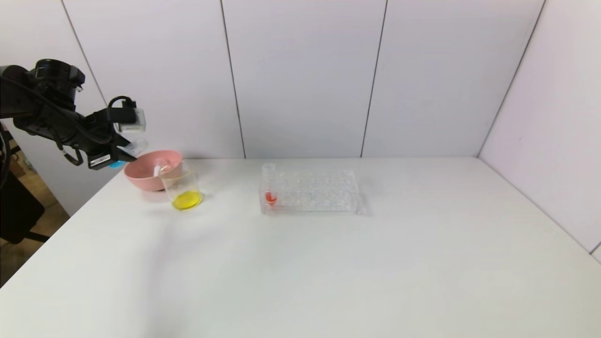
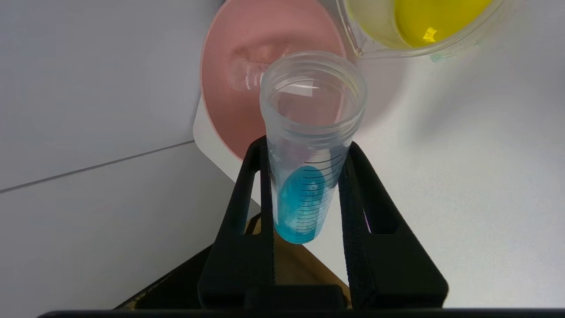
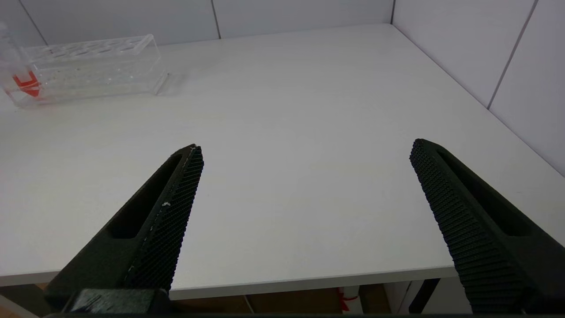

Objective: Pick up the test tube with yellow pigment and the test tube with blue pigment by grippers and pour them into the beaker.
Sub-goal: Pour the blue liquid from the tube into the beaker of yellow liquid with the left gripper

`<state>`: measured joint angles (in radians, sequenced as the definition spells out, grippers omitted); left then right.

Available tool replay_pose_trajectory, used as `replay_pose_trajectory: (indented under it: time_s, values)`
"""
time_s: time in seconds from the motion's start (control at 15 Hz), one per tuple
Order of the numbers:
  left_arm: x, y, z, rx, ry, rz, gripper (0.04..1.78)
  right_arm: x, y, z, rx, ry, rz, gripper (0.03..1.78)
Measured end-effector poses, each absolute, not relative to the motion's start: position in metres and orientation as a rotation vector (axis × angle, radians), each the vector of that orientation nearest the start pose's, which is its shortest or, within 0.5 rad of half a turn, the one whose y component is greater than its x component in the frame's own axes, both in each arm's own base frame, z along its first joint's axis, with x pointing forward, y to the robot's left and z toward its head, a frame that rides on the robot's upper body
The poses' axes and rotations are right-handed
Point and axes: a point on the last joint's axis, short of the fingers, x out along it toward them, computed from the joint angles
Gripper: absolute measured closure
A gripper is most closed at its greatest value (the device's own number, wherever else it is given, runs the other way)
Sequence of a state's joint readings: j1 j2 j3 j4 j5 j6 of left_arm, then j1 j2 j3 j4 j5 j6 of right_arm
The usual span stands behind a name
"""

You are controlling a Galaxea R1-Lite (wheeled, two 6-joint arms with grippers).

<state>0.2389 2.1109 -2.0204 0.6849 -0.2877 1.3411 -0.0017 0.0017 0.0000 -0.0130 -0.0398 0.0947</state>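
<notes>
My left gripper (image 2: 306, 145) is shut on the test tube with blue pigment (image 2: 304, 198), whose open mouth points toward the pink bowl. Blue liquid sits in the tube's bottom. In the head view the left gripper (image 1: 126, 152) hangs at the table's far left edge, just left of the bowl. The beaker (image 1: 183, 188) stands in front of the bowl with yellow liquid in its base; the left wrist view shows the beaker (image 2: 375, 39) beyond the tube's mouth. The test tube that held yellow pigment lies empty in the bowl. My right gripper (image 3: 306, 150) is open and empty over the table's near edge.
A pink bowl (image 1: 141, 176) at the far left holds an empty clear tube (image 1: 157, 169). A clear many-holed rack (image 1: 319, 192) stands mid-table with a red-liquid tube (image 1: 270, 190) at its left end. White walls close the back and right.
</notes>
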Motion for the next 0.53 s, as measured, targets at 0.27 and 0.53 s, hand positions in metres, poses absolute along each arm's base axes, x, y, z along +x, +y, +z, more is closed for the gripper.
replay_pose_trajectory:
  time_s: [0.27, 0.53]
  values:
    - [0.407, 0.079, 0.246, 1.146, 0.545, -0.512, 1.38, -0.023, -0.001, 0.077, 0.095, -0.014, -0.041, 0.1]
    - [0.41, 0.071, 0.245, 1.229, 0.536, -0.526, 1.38, -0.023, -0.001, 0.077, 0.095, -0.013, -0.041, 0.1]
